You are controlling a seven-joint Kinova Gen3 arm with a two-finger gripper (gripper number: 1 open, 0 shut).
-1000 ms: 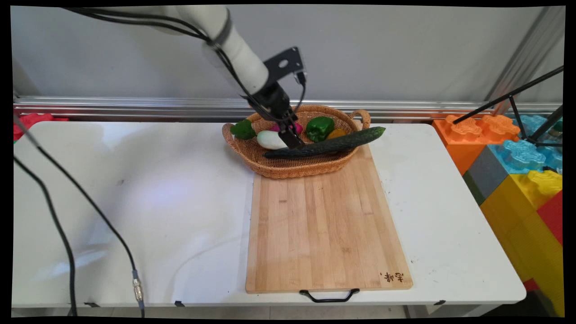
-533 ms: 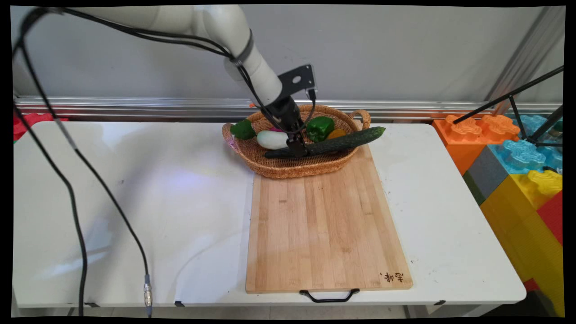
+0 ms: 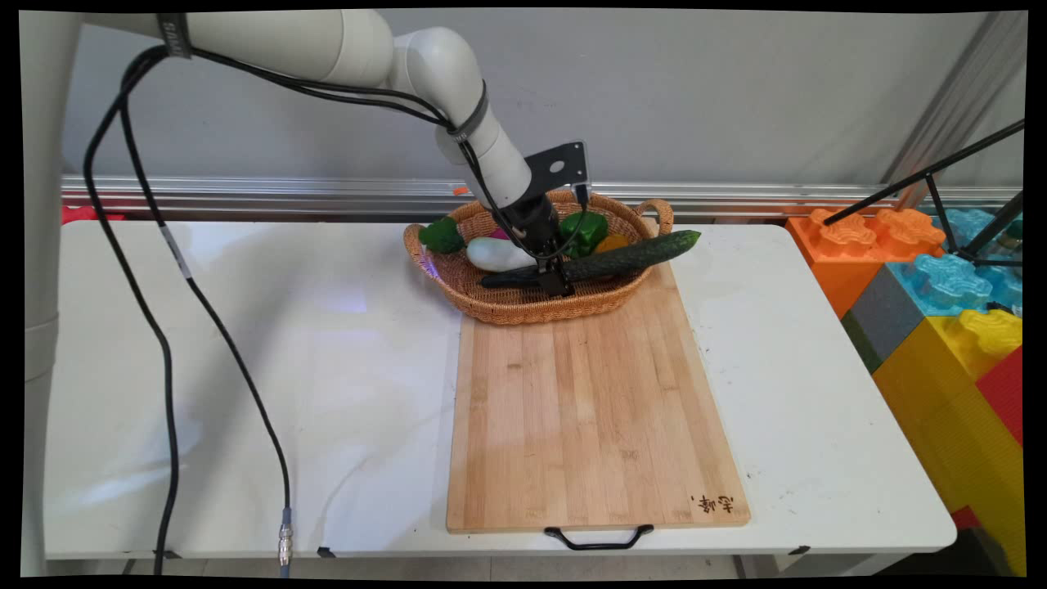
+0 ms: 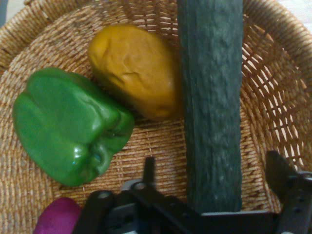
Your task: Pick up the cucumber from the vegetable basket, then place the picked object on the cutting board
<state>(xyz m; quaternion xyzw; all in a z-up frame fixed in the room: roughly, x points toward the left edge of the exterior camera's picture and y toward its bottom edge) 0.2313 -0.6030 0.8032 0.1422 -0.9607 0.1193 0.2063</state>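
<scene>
Tool (image 4: 209, 195): spread wide astride cucumber (image 4: 210, 97) in basket (image 3: 523, 307); centre, close squarely, clear of green pepper (image 4: 68, 126).

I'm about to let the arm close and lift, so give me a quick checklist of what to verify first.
1. Claw open: ok, one finger stands on each side.
2. Cucumber between the fingers: ok.
3. Fingers touching the cucumber: cannot tell.
4. Green pepper and yellow vegetable clear of the claw: ok, both beside it.
5. Cucumber free to lift: ok, nothing lies on top of it.
6. Cutting board bare: ok.
</scene>
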